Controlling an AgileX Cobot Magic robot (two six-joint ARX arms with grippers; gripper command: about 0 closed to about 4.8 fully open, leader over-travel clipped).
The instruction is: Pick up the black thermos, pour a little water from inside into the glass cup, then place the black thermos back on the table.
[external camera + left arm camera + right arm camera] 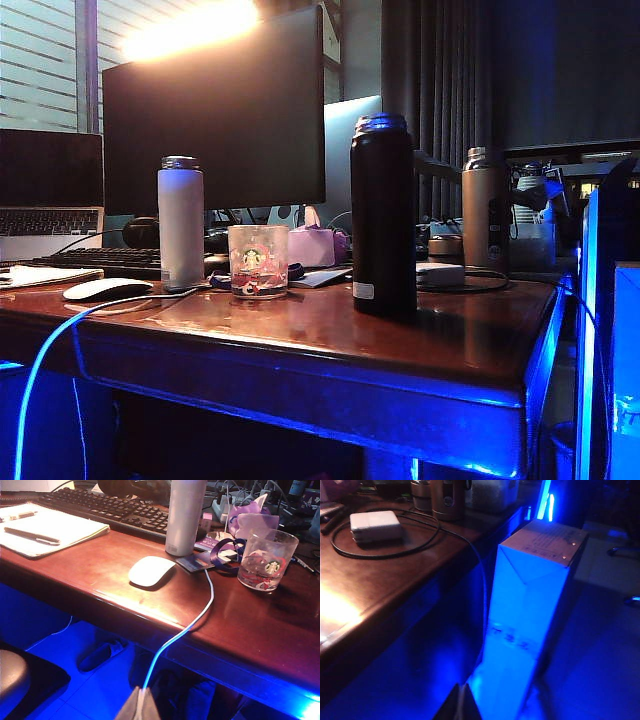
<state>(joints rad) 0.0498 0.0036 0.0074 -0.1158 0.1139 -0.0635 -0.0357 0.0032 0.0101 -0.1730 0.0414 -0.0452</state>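
a black thermos (383, 215) stands upright and untouched near the front right of a glossy reddish-brown table (300, 350), its metal rim catching the light and a small white label showing near its base. the glass cup (258, 261) with the green logo sits to its left, a clear gap between them, seemingly near enough for a short pour yet far enough that the flask can be grasped without knocking it. a white flask (181, 221) stands just left of the cup, and a bronze flask (482, 208) rises behind and to the right, at the table's far edge. neither arm appears in the exterior view; both are moving above table height, short of the table's front edge. the left gripper (139, 707) shows only as a pale tip at the edge of its wrist view, fingers drawn to a point, looking across a white mouse (151, 570), a pale cable (185, 625) and the cup. the right gripper (457, 705) is a dark tip in its own wrist view, pressed together with nothing in it, beside a tall blue-lit box (530, 620) off the table's right end. by this layout the pick-up has not yet begun, and the right arm looks better placed to take the thermos.
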